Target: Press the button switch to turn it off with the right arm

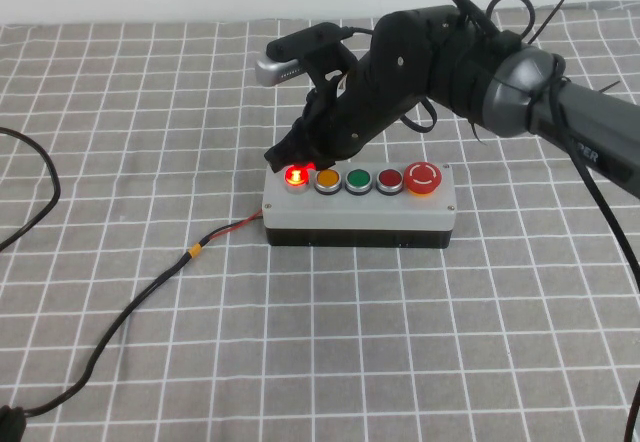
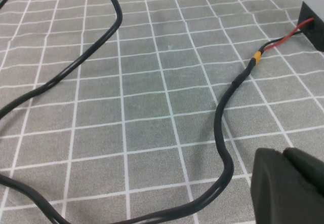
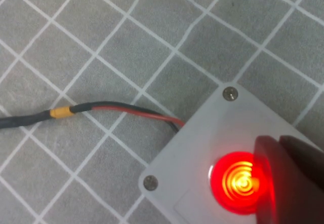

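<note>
Right hand (image 1: 293, 152) sits just above lit button (image 1: 296, 176); gripper closed. Button rigid, sprung: press the centre squarely. Left hand (image 2: 288, 186) away, closed.

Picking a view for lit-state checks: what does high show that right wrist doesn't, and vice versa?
Only high: the whole box with all five buttons, the orange, green, dark red and stop button, plus the right arm reaching in with the right gripper at the lit switch.

Only right wrist: the switch's glowing spiral.

Both: the switch lit red, red-and-black cable with yellow band.

Left gripper shows clearly only in its own wrist view, above the cloth.
</note>
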Controlling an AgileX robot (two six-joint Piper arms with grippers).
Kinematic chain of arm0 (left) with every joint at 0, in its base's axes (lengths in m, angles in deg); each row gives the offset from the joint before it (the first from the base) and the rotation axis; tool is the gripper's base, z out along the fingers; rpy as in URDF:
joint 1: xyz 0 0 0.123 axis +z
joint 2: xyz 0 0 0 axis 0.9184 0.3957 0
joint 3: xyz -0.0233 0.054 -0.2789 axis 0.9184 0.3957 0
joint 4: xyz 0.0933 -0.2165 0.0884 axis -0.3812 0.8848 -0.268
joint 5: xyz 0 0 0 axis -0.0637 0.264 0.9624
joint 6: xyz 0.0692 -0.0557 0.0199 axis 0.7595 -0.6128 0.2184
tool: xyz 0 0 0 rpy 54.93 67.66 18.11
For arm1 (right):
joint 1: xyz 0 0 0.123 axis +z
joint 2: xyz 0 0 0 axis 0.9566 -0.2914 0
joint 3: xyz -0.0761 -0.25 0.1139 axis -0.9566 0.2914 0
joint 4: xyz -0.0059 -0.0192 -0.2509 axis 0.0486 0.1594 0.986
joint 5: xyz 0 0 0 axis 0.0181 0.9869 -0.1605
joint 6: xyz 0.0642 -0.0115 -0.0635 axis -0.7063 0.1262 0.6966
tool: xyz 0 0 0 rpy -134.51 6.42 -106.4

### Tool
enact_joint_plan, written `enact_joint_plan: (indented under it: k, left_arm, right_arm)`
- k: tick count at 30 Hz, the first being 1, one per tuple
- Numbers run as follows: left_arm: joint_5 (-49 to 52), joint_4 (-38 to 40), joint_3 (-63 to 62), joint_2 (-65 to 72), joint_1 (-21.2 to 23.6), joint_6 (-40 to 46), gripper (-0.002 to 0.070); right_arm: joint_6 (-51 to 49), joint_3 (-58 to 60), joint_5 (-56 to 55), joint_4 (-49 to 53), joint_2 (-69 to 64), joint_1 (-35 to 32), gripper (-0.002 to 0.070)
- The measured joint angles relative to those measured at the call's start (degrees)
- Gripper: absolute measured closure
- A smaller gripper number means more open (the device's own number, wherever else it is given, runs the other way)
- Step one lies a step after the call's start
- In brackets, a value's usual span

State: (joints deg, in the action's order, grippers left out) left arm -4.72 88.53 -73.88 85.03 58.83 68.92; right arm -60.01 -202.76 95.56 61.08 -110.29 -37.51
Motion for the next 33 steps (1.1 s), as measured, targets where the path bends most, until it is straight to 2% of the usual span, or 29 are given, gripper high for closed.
enact_joint_plan:
  k: [20,33]
  left_arm:
    - [0.0,0.0,0.0,0.0,0.0,0.0,0.0678]
    - [0.0,0.0,0.0,0.0,0.0,0.0,0.0678]
  right_arm:
    - [-4.5,-0.8,3.9,5.9,1.7,0.7,0.0692]
    - [-4.5,-2.4,11.0,12.8,27.0,0.7,0.0692]
